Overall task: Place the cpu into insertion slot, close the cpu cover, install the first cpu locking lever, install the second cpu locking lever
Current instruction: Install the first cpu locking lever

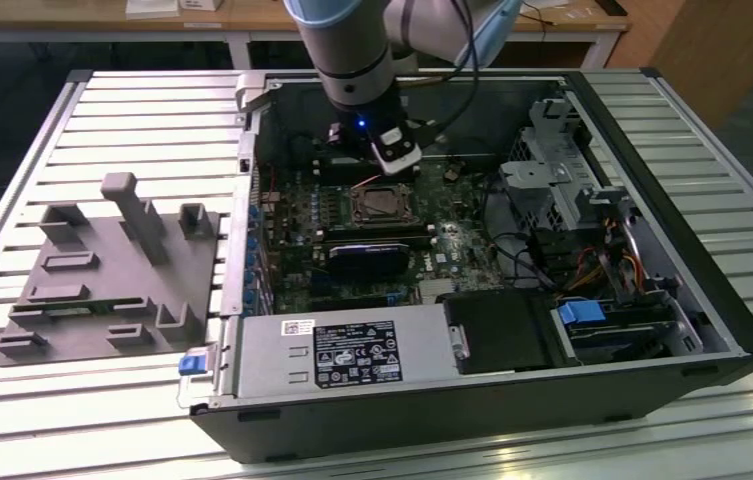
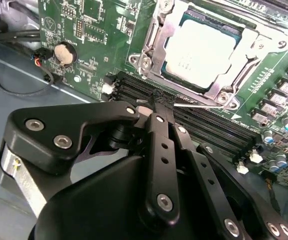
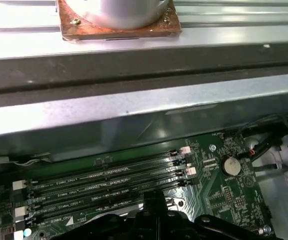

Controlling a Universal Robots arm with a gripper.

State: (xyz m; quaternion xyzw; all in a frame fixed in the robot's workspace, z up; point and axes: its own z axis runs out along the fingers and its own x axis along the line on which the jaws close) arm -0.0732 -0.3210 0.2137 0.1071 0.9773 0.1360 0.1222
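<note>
Cpu [image 2: 200, 50] sits in insertion slot [image 2: 144, 62] w/ cpu cover [image 2: 250, 40] down over it. Hand [image 2: 160, 102] is just beside that slot, at memory slots [image 2: 209, 125]; fingers [image 2: 159, 135] look pinched together, and we see nothing held.
</note>
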